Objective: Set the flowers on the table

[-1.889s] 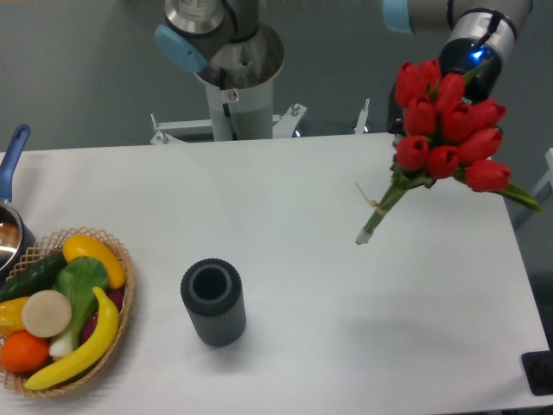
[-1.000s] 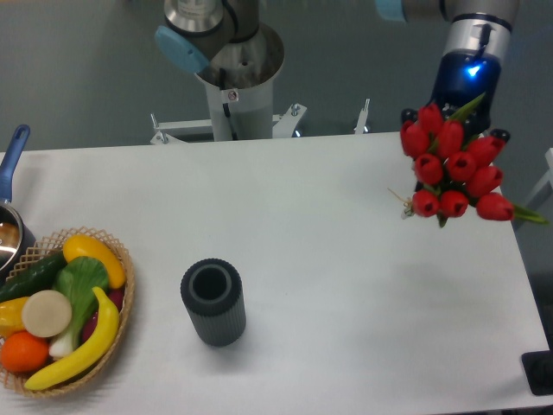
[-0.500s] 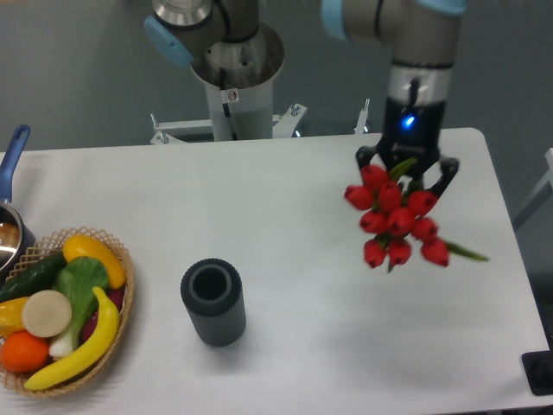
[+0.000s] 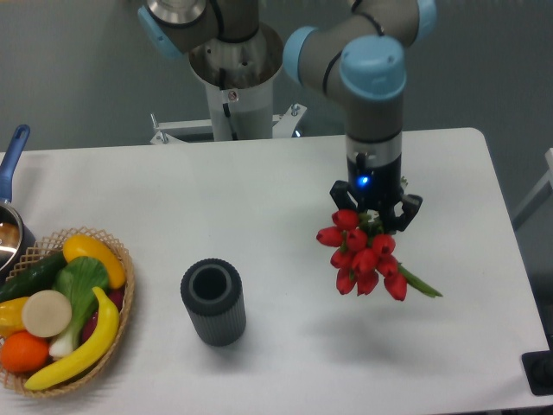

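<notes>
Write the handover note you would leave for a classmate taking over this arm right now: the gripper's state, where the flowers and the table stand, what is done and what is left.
Gripper: shut on the flowers, pointing down over the right half of the table.
Flowers: held in the air, red heads hanging toward the camera, a green leaf sticking out to the right; their shadow falls on the table below, so they are not resting on it.
Nearby: a grey cup stands upright to the left, apart from the flowers; a basket of fruit and vegetables sits at the left edge.
Done: flowers picked up.
Left: lower them onto a bare part of the table, open the fingers, pull the arm away.
</notes>
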{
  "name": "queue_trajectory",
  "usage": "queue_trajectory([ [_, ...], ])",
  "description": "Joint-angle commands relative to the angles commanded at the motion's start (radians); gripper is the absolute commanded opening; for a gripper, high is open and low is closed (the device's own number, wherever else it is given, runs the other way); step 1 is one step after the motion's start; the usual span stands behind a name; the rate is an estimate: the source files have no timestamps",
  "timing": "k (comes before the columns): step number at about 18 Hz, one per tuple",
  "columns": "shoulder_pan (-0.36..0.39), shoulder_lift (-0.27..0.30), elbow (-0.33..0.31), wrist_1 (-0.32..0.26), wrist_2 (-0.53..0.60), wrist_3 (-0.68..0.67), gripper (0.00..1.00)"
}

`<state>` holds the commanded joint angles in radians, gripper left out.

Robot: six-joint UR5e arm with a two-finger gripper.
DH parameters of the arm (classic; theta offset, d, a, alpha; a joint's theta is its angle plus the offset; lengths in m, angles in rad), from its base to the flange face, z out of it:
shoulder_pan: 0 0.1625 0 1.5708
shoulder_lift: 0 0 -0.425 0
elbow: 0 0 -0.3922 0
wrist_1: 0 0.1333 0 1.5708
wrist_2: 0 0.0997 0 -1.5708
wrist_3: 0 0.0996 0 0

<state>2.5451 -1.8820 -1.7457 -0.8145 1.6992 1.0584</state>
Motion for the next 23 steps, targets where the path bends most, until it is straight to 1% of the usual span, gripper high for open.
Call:
queue_trajectory([
  [1,-0.026,-0.035,0.017,-0.003,0.070,0.000,0.44],
  [3,-0.054,-0.084,0.031,-0.006,0.115,-0.005,0.44],
  [8,-0.065,-0.160,0.031,0.000,0.122,-0.008,0.44],
  [13,-0.075,-0.204,0.035,0.003,0.112,-0.011,0.44],
  [14,-0.075,-0.206,0.035,0.003,0.114,-0.009,0.52],
  [16,-0.074,-0.198,0.040,0.008,0.116,0.005,0.88],
  [17,-0.072,-0.189,0.048,0.008,0.114,0.008,1.00],
  [19,-0.069,-0.160,0.063,0.008,0.106,0.008,1.00],
  [21,-0.065,-0.131,0.104,0.020,0.093,0.002,1.00],
  [22,-0.049,-0.112,0.139,0.018,0.076,0.000,1.00],
  [23,-0.037,-0.094,0.155,0.017,0.070,0.000,1.00],
])
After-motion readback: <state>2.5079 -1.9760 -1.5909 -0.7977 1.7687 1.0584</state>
